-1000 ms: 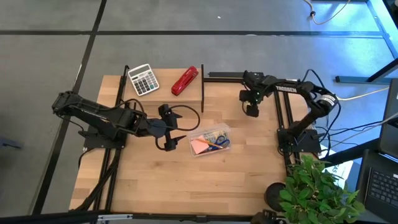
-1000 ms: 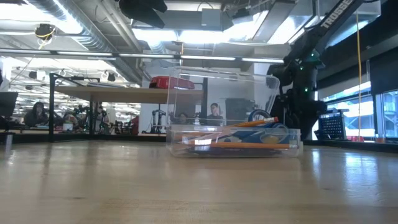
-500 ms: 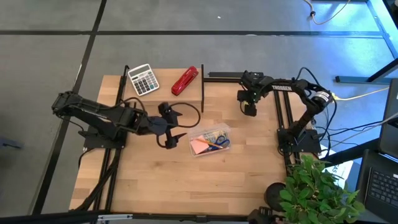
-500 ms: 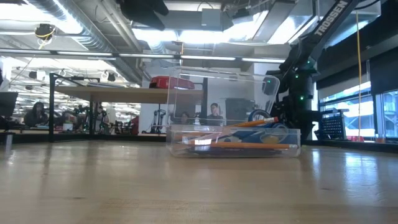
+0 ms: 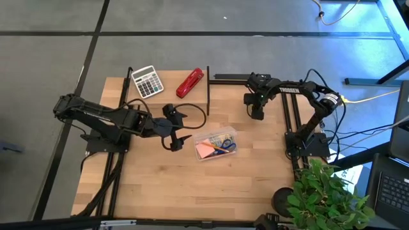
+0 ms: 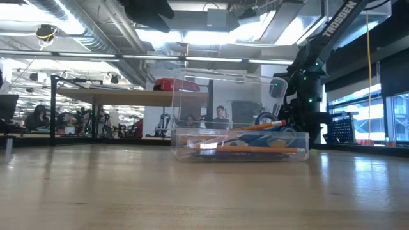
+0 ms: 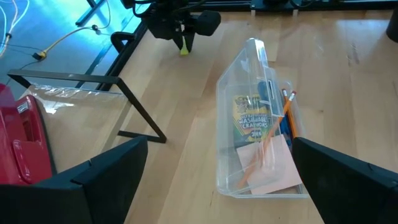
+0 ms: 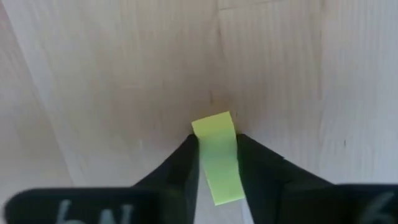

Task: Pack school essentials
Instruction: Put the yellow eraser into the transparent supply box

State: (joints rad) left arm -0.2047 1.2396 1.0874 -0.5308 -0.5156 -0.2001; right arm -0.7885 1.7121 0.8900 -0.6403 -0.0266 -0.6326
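Note:
A clear plastic box (image 5: pixel 215 144) sits mid-table and holds a pink sticky-note pad (image 5: pixel 204 150), blue-handled scissors (image 5: pixel 225 147), a crayon pack (image 7: pixel 252 118) and orange pencils (image 7: pixel 277 127). My left gripper (image 5: pixel 179 130) stands open just left of the box, touching nothing. At the far right of the table my right gripper (image 5: pixel 257 115) points down, shut on a small yellow-green piece (image 8: pixel 217 155), which also shows below it in the left wrist view (image 7: pixel 184 47). My right gripper pinches the yellow-green piece by its two long sides (image 8: pixel 203 163) between its two fingers. The fingers come from above, pointing down, and lie along the piece. The piece stands upright with its lower end (image 8: pixel 212 122) at the tabletop; whether it touches the wood, I cannot tell.
A white-grey calculator (image 5: pixel 147 82) and a red stapler (image 5: pixel 190 83) lie on a raised shelf at the table's far edge. A potted plant (image 5: pixel 326 195) stands off the near right corner. Bare wood lies between the box and my right gripper.
My right gripper has come down a little and closed on the yellow-green piece. The left arm and the box have kept their places.

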